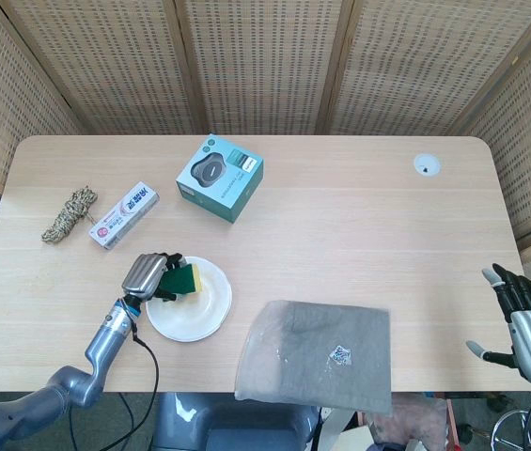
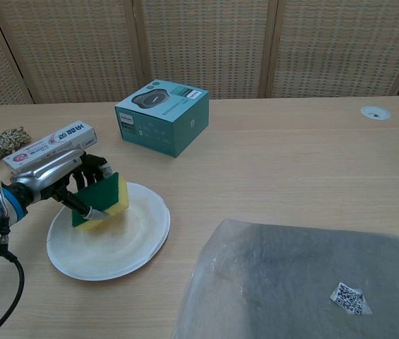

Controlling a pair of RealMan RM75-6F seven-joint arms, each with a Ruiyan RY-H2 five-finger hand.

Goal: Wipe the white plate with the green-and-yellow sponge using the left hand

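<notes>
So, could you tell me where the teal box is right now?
In the head view the teal box sits left of centre on the table, behind the white plate, right of the toothpaste box.

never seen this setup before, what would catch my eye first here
First the left hand gripping the green-and-yellow sponge on the white plate at the table's near left. Then the teal box behind it, and the grey sheet spread at the near edge.
</notes>
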